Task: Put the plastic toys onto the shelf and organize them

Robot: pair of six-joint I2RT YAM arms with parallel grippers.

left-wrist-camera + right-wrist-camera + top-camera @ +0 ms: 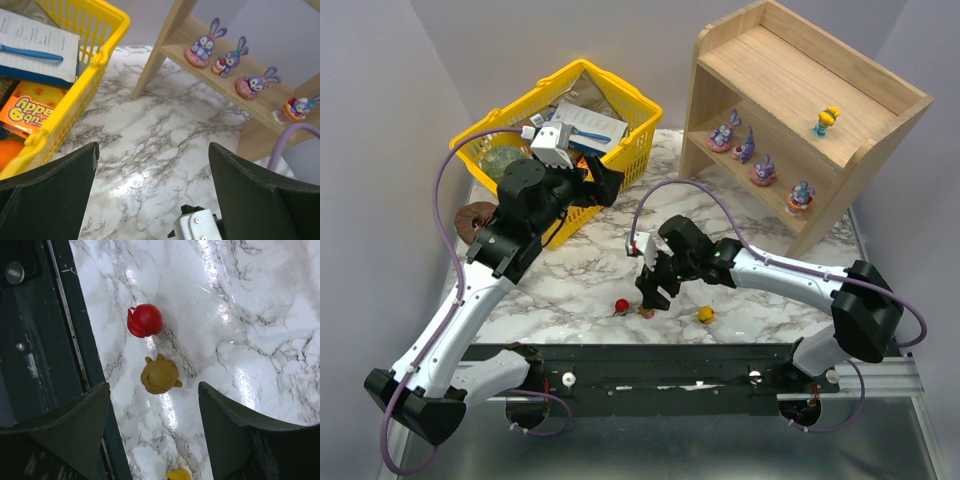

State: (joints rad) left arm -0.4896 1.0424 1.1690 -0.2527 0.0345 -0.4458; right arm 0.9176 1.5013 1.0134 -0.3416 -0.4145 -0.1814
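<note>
Near the worktop's (580, 270) front edge, the right claw (653, 295) hangs spread open just above the olive-brown round toy (159, 375), fingers (75, 425) flanking it at nine and three o'clock; red toy (145, 320) sits at eleven.

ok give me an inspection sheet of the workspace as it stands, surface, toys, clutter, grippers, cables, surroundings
surface: marble-pattern table, glossy, with light glare
job's things: shelf at far right; four purple long-eared toys in a row on its lower tier; yellow-and-blue figurine on the top tier; red toy, olive-brown toy and yellow toy loose on the table near its front edge
clutter: yellow basket of groceries at far left; brown round object at the left edge
grippers: left gripper open, raised beside the basket, holding nothing; right gripper open above the olive-brown toy
cables: purple cables loop off both arms, no snag seen
surroundings: grey walls
</note>
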